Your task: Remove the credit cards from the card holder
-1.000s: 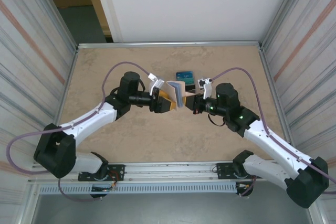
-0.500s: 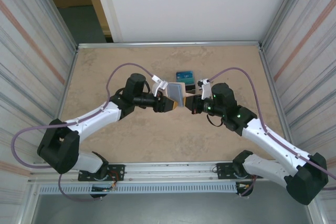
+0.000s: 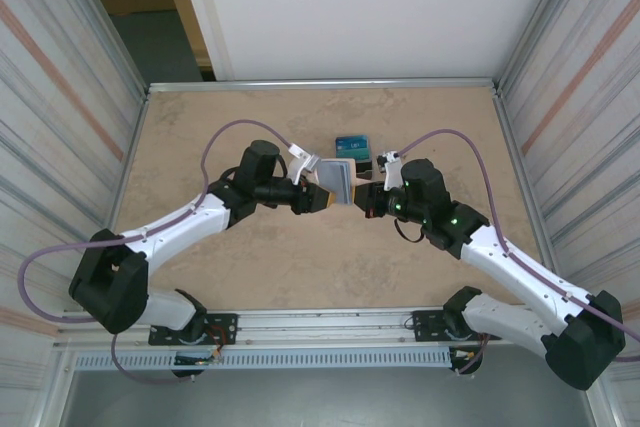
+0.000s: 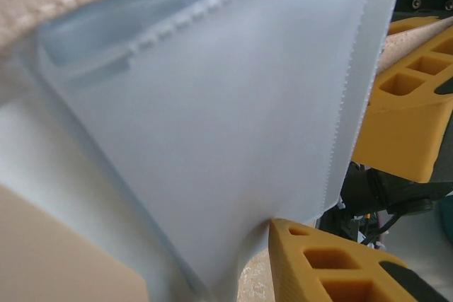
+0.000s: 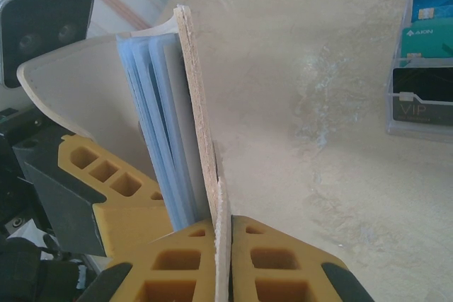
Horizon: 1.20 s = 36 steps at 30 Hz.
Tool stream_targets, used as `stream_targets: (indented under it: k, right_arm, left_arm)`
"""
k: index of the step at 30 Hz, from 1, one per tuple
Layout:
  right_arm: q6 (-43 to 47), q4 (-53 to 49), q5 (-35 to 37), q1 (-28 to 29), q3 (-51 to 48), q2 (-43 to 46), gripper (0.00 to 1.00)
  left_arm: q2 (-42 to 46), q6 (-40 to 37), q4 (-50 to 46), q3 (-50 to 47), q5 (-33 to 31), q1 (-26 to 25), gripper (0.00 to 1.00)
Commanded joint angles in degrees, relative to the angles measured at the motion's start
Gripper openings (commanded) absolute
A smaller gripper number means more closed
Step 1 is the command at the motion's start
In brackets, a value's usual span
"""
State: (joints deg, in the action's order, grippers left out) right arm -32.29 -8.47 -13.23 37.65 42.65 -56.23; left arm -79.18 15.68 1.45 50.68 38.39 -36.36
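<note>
The sandy tabletop (image 3: 200, 127) is below both claws. In the middle, the right claw (image 3: 360, 195) is pressed together on the tan cover (image 5: 202, 118) of the card holder (image 3: 338, 179), which is held open in the air. The left claw (image 3: 318, 195) has fingers on both sides of the clear pockets (image 4: 212, 139); I cannot tell if it pinches them. The credit cards (image 3: 352, 144) are in a clear stand on the tabletop just behind.

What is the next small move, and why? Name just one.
Probably close the left gripper on the clear sleeve lying between its fingers. The right gripper already clamps the card holder by its tan cover, so a firm left pinch should let the sleeves be spread.
</note>
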Motion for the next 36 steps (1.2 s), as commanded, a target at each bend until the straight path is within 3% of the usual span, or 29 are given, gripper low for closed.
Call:
stream_targets:
  k: [1,4,8,19,23,25,36]
  right_arm:
    - [0.8,0.3,1.7,0.2,2.7,1.8,0.0]
    - [0.8,0.3,1.5,0.1,2.8,2.4,0.0]
    - [0.8,0.1,1.5,0.1,2.8,2.6,0.0]
    - [0.4,1.1,-0.3,-0.2,2.5,3.1,0.0]
    - [0.3,3.3,-4.2,-0.6,1.7,3.0,0.25]
    - [0.3,3.9,-4.9,-0.8,1.4,2.9,0.32]
    - [0.0,4.4,-5.3,-1.5,0.6,2.0,0.41]
  left_arm:
    - [1.8,-0.7,-1.3,1.7,-1.0,0.4,0.38]
    - [2.0,0.3,0.1,1.4,0.5,0.9,0.44]
    - [1.9,0.7,0.6,1.4,1.2,1.0,0.43]
    - [1.2,1.1,0.8,1.4,1.8,1.0,0.09]
    - [1.1,1.4,2.3,1.4,2.8,1.1,0.04]
    - [1.0,1.9,2.9,1.6,3.0,1.0,0.02]
    - [1.3,3.1,5.4,1.1,5.3,1.1,0.01]
